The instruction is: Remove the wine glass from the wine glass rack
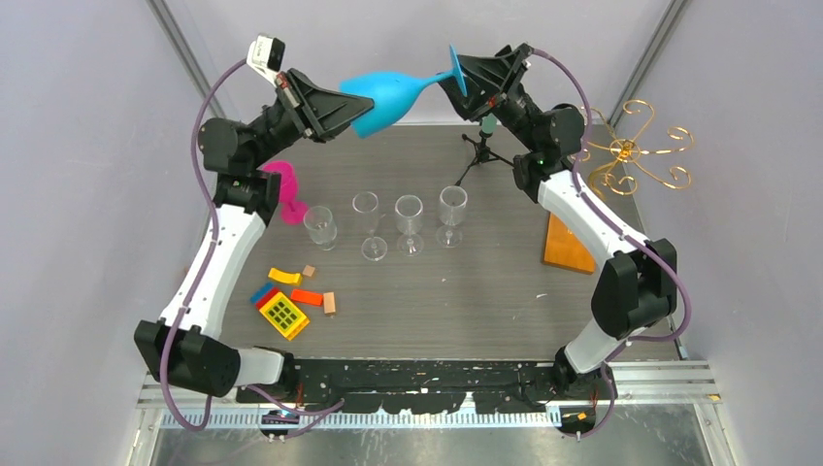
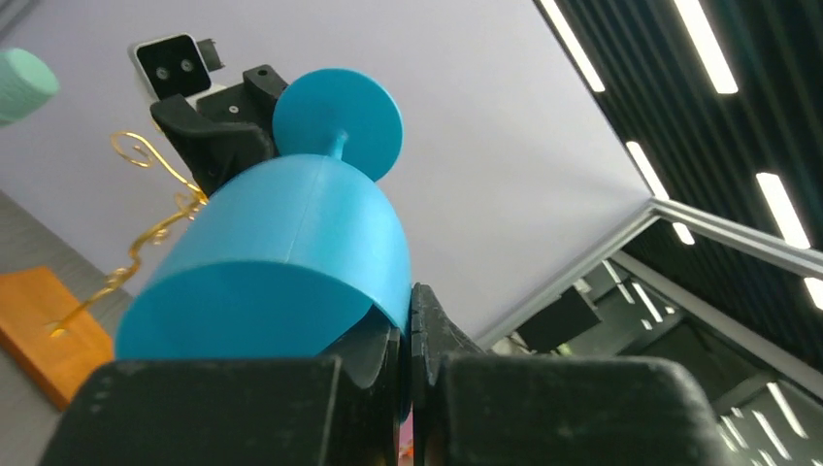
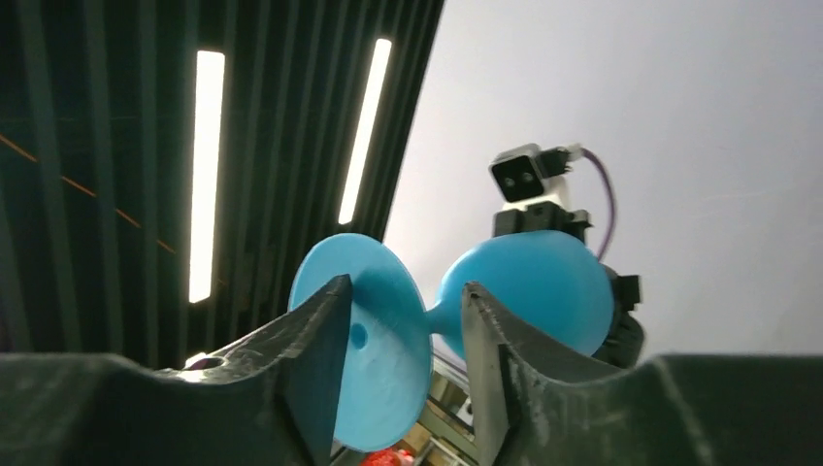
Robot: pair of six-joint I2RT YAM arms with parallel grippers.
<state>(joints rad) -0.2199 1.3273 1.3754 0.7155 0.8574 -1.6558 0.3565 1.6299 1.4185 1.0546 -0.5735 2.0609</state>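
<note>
Our left gripper pinches the smooth blue wine glass by the rim; right gripper (jaws parted) straddles its foot.

A blue plastic wine glass is hanging sideways over the far edge of the grey table; a gold wire rack is standing at the right edge.
</note>
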